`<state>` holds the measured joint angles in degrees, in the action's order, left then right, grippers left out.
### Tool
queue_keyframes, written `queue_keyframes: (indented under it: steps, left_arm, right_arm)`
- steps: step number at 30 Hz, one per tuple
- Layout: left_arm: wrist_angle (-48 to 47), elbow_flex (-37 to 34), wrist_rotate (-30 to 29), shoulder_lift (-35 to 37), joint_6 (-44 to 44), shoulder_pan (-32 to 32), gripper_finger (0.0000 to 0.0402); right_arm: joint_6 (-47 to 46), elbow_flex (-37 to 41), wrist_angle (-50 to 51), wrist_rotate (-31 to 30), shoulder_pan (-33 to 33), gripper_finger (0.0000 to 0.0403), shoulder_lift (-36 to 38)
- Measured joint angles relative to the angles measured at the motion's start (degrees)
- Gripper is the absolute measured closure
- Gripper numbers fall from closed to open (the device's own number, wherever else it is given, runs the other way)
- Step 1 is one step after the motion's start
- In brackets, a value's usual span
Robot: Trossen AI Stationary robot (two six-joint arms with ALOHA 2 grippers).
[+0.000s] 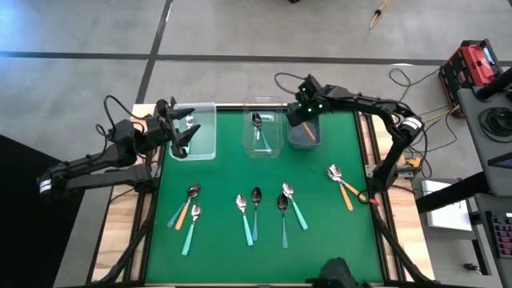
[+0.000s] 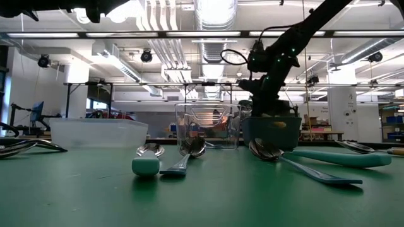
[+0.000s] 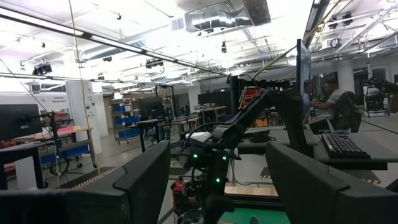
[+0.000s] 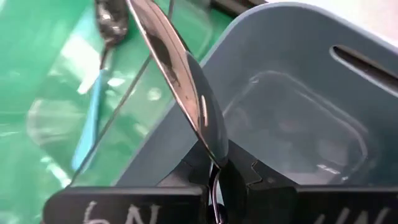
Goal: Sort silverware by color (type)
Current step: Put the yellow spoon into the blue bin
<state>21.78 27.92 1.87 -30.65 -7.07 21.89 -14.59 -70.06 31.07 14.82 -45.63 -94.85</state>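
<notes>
Three bins are set in a row along the far edge of the green surface. Left clear bin: one spoon's bowl is seen near its far left corner, under the left claw, which hangs wide w/ nothing held. Middle clear bin: one blue-handled spoon is lain inside. Right grey bin: orange-handled spoon is gripped by the right claw, pinched tight on it, held over/into the bin; contact w/ the bin floor can't be told. Approx nine other spoons are left scattered on the surface nearer the front, mint, blue & orange handles mixed.
</notes>
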Motion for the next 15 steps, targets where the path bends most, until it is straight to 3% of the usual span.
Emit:
queue_keyframes:
  steps: [4, 8, 15]
  left_arm:
    - [0.0, 0.0, 0.0, 0.0, -0.1, 0.0, 0.0154]
    - [0.0, 0.0, 0.0, 0.0, -0.5, 0.0, 0.0154]
    - [0.0, 0.0, 0.0, 0.0, -0.6, 0.0, 0.0154]
  right_arm:
    - [3.5, 0.0, 0.0, 8.8, -3.6, 0.0394, 0.0]
    - [9.8, 0.3, -0.1, 13.6, -5.5, 0.0394, 0.0]
    - [7.5, 5.2, -8.0, 15.2, -5.9, 0.0394, 0.0]
